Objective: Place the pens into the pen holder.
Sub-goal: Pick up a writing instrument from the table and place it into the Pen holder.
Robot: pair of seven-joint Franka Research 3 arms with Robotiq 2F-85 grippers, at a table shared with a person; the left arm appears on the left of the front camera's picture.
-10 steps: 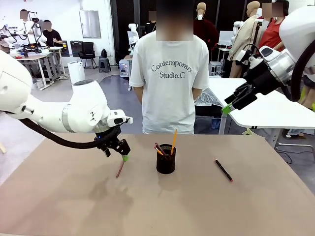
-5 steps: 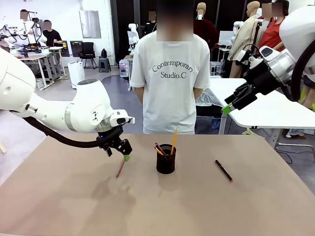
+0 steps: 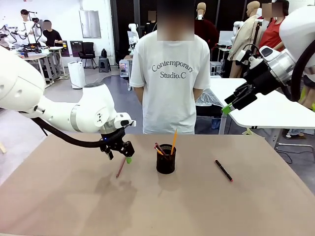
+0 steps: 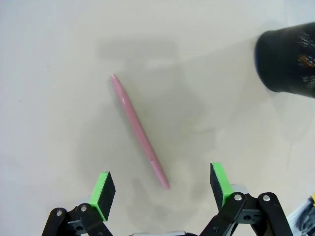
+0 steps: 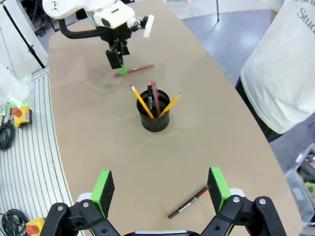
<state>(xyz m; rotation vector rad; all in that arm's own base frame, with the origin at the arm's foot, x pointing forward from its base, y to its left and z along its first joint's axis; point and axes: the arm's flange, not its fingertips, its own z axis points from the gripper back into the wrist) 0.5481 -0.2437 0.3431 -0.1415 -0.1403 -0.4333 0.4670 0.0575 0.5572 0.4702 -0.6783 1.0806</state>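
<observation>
Table (image 3: 197, 206): plain tan, no pattern. Pen holder (image 3: 166, 160): black, fine mesh. Pink-red pen (image 4: 139, 129), lying loose: one colour throughout. Black pen (image 3: 223, 170), lying loose: red tip. Yellow-orange pens (image 5: 141, 101) and dark red pen (image 5: 155, 96) in holder. Left gripper (image 4: 160, 179), right gripper (image 5: 161, 189): black, bright green pads. Arm (image 3: 88, 115): white. T-shirt (image 3: 170, 98): white, dark lettering.
</observation>
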